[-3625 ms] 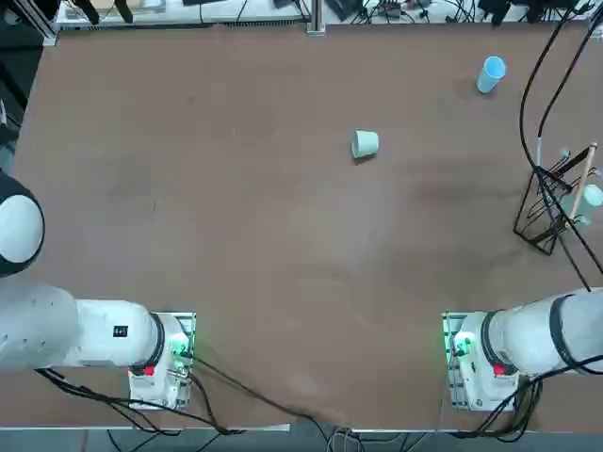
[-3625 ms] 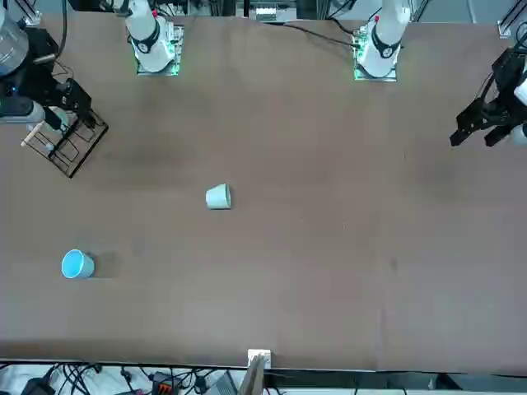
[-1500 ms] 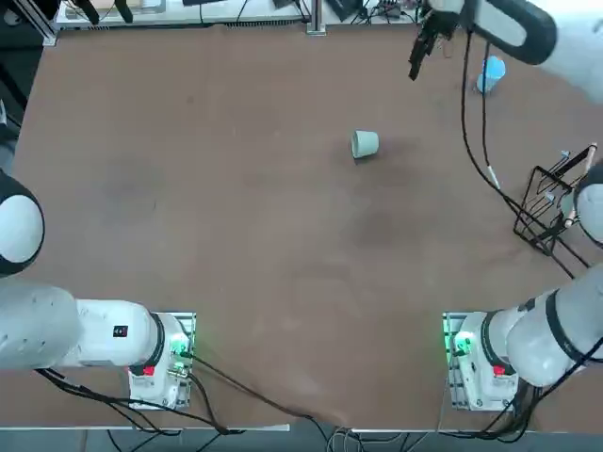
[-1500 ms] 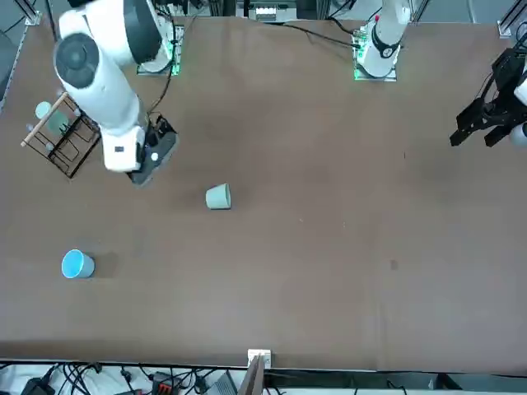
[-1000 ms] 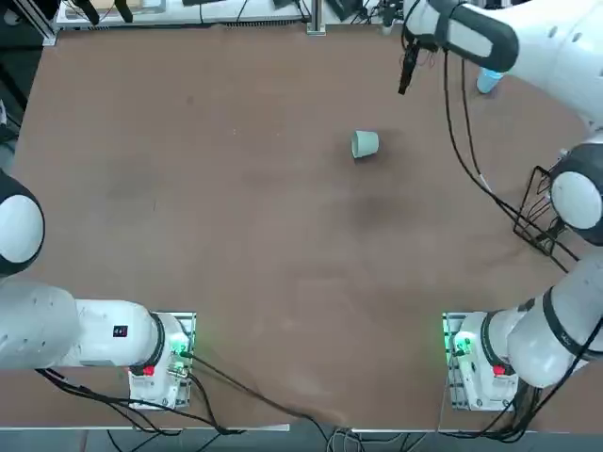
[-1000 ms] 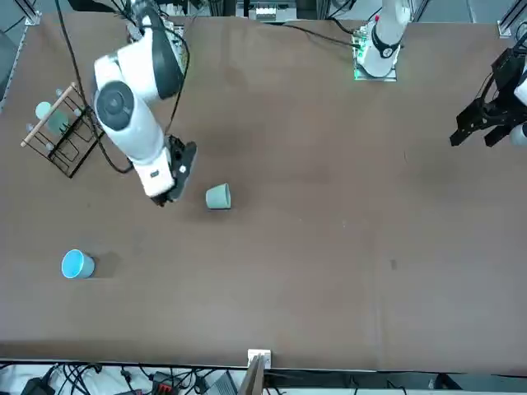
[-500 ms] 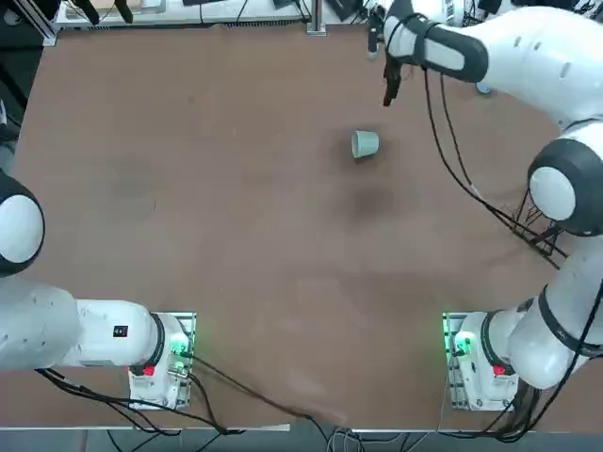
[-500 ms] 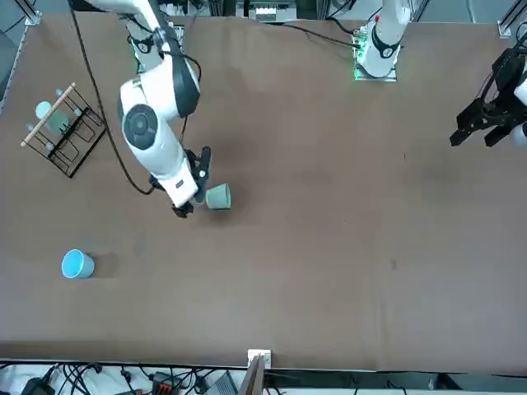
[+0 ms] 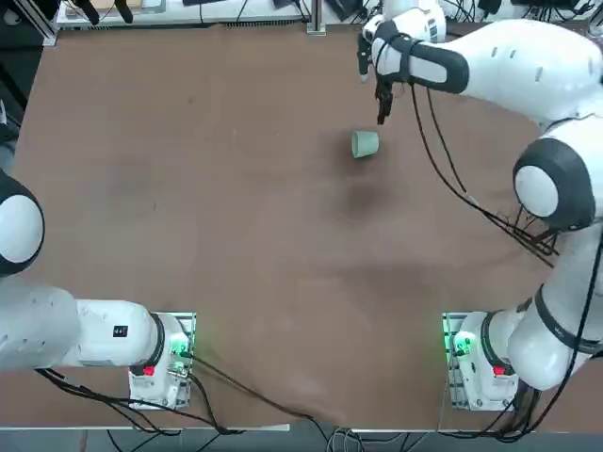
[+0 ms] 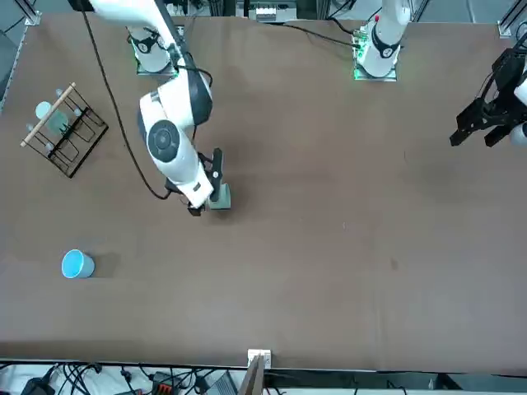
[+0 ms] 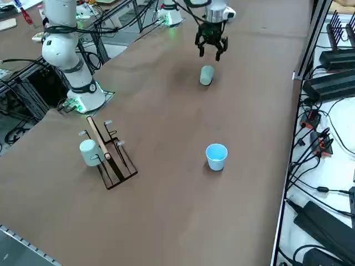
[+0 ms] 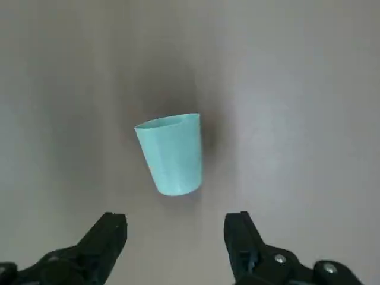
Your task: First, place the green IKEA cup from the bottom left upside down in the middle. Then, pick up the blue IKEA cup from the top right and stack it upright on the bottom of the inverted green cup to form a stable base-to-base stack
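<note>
**Kid:** What are you trying to do right now?

**Me:** I want to pick up the green IKEA cup (image 12: 171,153). It sits near the middle of the table (image 9: 188,188), a bit toward the far side, and it looks like it is lying on its side. I have to turn it so it stands upside down.

**Kid:** How do you do that well?

**Me:** I think I should come down slowly with one finger on each side of the cup's wall, then squeeze gently. A cup on its side can roll away if I bump it, so both fingers should touch at about the same time. I should also grab it so that I can tip it over onto its open rim afterwards.

**Kid:** Where is your hand?

**Me:** My right gripper (image 12: 176,231) hangs just above the green cup, pointing down at the table. My arm reaches a long way out from its base at the near right side. My fingers (image 12: 105,237) are spread wide apart and hold nothing.

**Kid:** And the other cup?

**Me:** The blue IKEA cup (image 11: 216,155) stands upright, well apart from the green one, toward the far right corner. There is also a wire rack (image 11: 108,155) on the right side, holding another pale cup (image 11: 89,152).
</note>
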`<state>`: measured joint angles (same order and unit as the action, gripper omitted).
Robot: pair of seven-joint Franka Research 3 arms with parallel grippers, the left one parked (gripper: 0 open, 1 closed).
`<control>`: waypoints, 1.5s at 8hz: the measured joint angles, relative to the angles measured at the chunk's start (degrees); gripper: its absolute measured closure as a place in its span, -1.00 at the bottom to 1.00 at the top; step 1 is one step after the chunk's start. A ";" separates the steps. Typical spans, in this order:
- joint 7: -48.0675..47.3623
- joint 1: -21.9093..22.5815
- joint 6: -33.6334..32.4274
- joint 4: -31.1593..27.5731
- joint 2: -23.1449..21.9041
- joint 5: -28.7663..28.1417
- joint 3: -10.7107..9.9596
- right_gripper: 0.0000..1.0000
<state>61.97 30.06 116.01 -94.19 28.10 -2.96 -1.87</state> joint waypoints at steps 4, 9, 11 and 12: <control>5.88 0.04 4.26 -0.52 3.64 -1.49 0.94 -1.00; 17.18 -1.28 8.91 -2.92 3.74 -9.05 1.15 -1.00; 20.97 -2.30 11.53 -4.71 3.54 -9.64 1.15 -1.00; 22.99 -3.08 13.00 -6.18 3.22 -10.93 1.14 -1.00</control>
<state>84.96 26.98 129.01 -100.37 31.32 -13.89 -0.72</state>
